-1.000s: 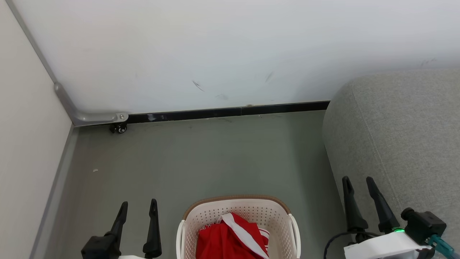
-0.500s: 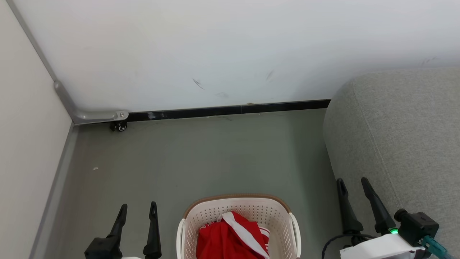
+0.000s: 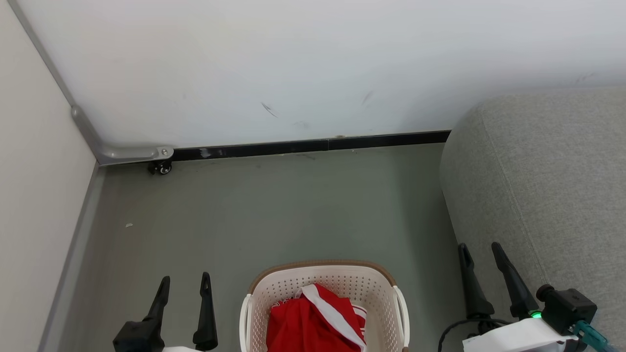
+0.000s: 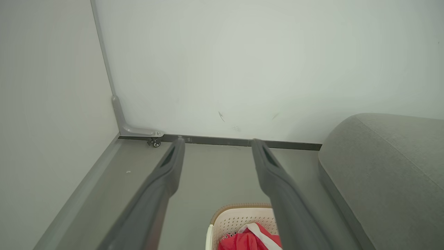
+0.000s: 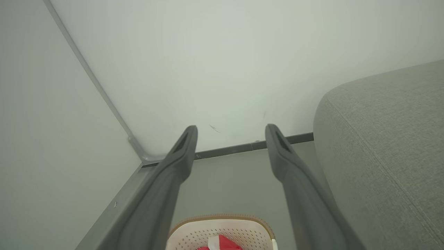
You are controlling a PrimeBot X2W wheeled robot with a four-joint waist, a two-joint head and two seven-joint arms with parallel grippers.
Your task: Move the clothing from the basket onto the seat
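A caster (image 3: 164, 167) (under a grey bracket (image 3: 129, 155)) sits where floor (image 3: 293, 210) meets scuffed wall (image 3: 293, 63).

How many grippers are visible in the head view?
2. The left gripper is at the lower left, beside the basket; the right gripper is at the lower right, against the seat. Both are open and empty.

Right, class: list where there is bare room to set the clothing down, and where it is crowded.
The seat is bare on its visible top, bordered by the wall behind. The floor is bare between skirting, seat and basket. Crowded: the basket, heaped with clothing.
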